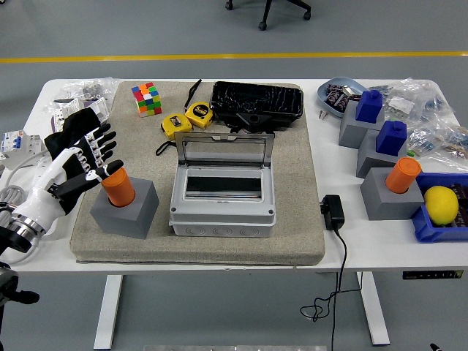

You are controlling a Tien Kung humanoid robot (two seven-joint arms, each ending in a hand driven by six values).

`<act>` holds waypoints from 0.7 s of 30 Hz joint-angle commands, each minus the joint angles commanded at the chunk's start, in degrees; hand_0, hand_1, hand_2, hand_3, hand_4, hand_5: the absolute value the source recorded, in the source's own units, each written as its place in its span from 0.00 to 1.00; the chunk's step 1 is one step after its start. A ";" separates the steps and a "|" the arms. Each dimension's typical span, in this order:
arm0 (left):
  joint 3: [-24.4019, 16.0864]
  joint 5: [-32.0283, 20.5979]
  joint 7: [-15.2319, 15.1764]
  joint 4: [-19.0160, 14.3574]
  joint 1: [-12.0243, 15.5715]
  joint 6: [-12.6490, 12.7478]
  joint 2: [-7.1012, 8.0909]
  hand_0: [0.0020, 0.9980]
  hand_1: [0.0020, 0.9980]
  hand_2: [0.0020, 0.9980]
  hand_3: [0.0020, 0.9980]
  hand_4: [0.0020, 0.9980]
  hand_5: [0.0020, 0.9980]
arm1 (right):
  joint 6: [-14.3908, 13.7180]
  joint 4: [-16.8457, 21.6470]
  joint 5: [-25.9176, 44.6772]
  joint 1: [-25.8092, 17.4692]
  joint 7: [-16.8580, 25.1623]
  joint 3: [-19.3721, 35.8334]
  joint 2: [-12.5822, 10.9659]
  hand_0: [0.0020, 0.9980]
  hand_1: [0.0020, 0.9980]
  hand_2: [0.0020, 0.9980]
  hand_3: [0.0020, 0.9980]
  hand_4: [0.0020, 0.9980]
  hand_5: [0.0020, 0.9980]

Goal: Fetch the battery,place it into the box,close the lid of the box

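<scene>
The left hand [86, 155] comes in low from the left side, white and black, with its arm slanting up over the table. Its fingers are spread out beside the orange battery [117, 186], and the fingertips seem to touch the top of it, but it is not gripped. The battery is a round tube standing in a grey block [126, 209] on the rough cloth mat [292, 241]. The grey plastic box [223, 197] sits in the middle of the mat with its clear lid [225, 151] standing up. A second orange battery [403, 175] stands in another grey block on the right. There are two blue pieces [370, 107] on grey blocks, two yellow tape measures [186, 119], one colour cube [147, 99] and one yellow lemon [441, 204].
</scene>
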 joint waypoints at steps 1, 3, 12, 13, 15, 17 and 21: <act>0.41 -0.17 -0.13 0.34 -0.05 0.67 0.09 1.00 1.00 1.00 1.00 1.00 0.41 | 0.02 0.08 0.08 -0.01 0.03 -0.11 -0.08 0.81 0.80 0.76 0.77 1.00 1.00; 0.77 -0.19 -0.30 0.88 -0.17 1.46 0.18 1.00 1.00 1.00 1.00 1.00 0.41 | 0.04 0.10 0.24 -0.04 0.09 -0.26 -0.21 0.81 0.80 0.76 0.77 1.00 1.00; 1.74 4.56 -1.28 1.20 -0.40 4.64 0.44 1.00 1.00 1.00 1.00 1.00 0.39 | -0.07 -0.48 1.23 -0.44 0.58 -0.48 -1.04 0.82 0.80 0.76 0.77 1.00 1.00; 1.85 5.22 -1.55 1.15 -0.39 5.23 0.36 1.00 1.00 1.00 1.00 1.00 0.39 | -0.07 -0.46 1.24 -0.45 0.57 -0.54 -1.07 0.82 0.80 0.76 0.77 1.00 1.00; 2.09 6.11 -1.83 1.04 -0.39 6.13 0.29 1.00 1.00 1.00 1.00 1.00 0.39 | -0.07 -0.39 1.13 -0.43 0.51 -0.54 -1.11 0.82 0.80 0.76 0.77 1.00 1.00; 2.56 6.97 -1.95 0.84 -0.39 6.60 0.20 1.00 1.00 1.00 0.99 1.00 0.14 | -0.02 -0.29 0.97 -0.31 0.49 -0.40 -1.12 0.81 0.80 0.76 0.77 1.00 1.00; 3.14 7.70 -1.95 -0.03 -0.24 6.91 0.11 1.00 1.00 1.00 0.99 1.00 0.14 | 0.08 -0.20 0.73 -0.23 0.51 -0.14 -1.13 0.81 0.80 0.76 0.77 1.00 1.00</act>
